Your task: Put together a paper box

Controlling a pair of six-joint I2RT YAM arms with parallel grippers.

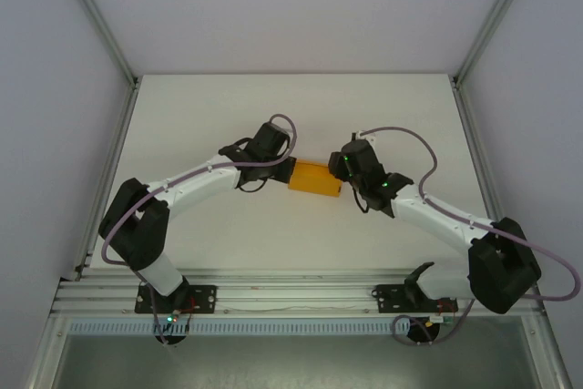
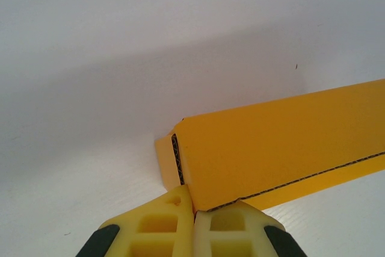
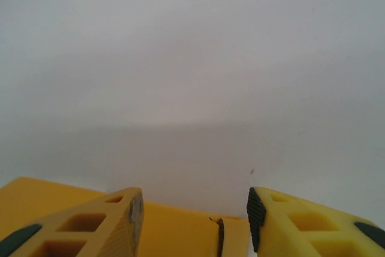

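The box (image 1: 314, 179) lies near the middle of the table (image 1: 228, 234), between the two arms. The left gripper (image 2: 194, 212) is at the box's left end, pinched onto a corner there. The right gripper (image 3: 194, 212) is at the right end, jaws apart, with the box's edge just below them.
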